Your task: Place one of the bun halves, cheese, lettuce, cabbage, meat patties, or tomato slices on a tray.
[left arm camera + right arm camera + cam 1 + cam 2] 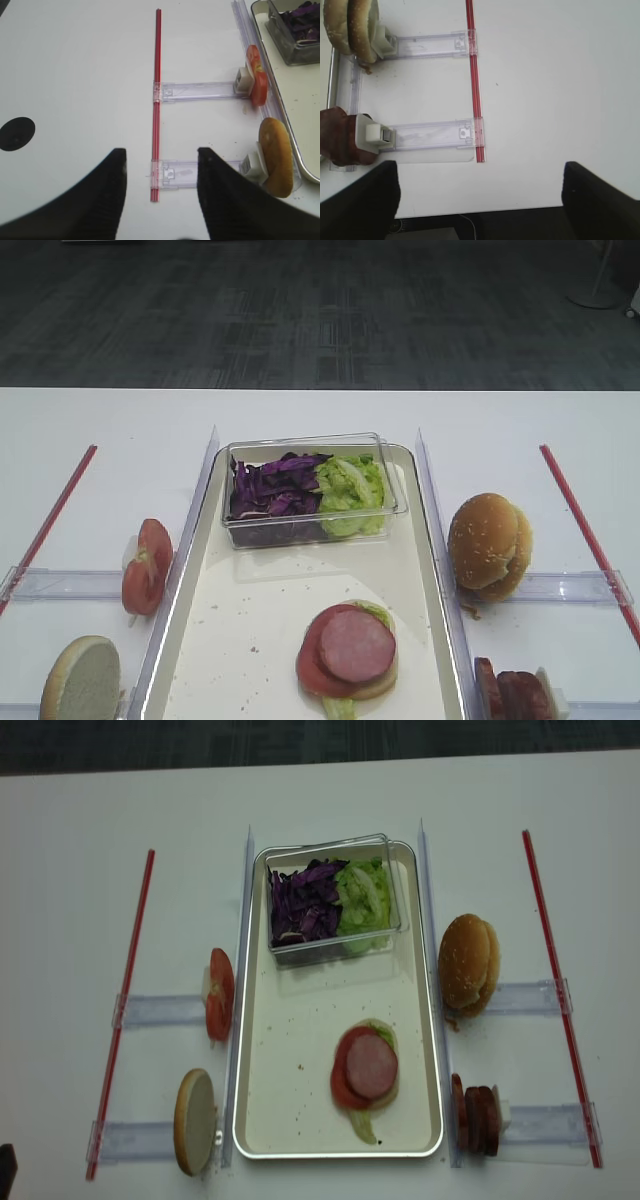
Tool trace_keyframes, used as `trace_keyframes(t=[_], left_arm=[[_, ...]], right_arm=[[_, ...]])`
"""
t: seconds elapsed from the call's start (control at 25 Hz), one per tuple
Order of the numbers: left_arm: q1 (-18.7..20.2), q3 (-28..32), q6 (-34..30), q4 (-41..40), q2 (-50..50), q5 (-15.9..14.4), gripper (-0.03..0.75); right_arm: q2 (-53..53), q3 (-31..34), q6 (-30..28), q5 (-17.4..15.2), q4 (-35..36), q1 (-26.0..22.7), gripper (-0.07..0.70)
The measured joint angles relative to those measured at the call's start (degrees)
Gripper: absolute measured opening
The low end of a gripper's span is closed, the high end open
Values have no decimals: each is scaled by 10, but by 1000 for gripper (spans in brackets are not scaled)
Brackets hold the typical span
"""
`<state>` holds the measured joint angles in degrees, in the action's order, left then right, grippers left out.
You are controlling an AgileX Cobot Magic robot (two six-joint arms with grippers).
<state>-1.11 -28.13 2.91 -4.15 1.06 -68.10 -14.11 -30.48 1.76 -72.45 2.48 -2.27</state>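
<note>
The cream tray (210, 580) holds a stack with a meat patty (356, 645) on a tomato slice, lettuce and a bun half. Cabbage (272, 490) and lettuce (350, 495) fill a clear box at the tray's far end. Left of the tray, a tomato slice (256, 75) and a bun half (276, 155) stand on edge in holders. On the right stand bun halves (350, 25) and meat patties (337, 137). No cheese is in view. My left gripper (161, 152) and my right gripper (480, 170) are open and empty, each hovering over bare table outside its holders.
Red strips (585, 530) (156, 100) run along the outer sides of the work area. Clear plastic holders (430, 135) (197, 91) join them to the tray's side rails. The table's front edge (480, 212) lies just under my right gripper.
</note>
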Motion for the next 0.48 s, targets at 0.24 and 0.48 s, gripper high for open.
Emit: trace_keyframes(t=[0.24,0.48], left_arm=[[0,0,0,0,0,0,302],[0,0,0,0,0,0,302]], right_arm=[[34,0,0,-2,0,0,667],[86,0,0,-4,-2,0,667]])
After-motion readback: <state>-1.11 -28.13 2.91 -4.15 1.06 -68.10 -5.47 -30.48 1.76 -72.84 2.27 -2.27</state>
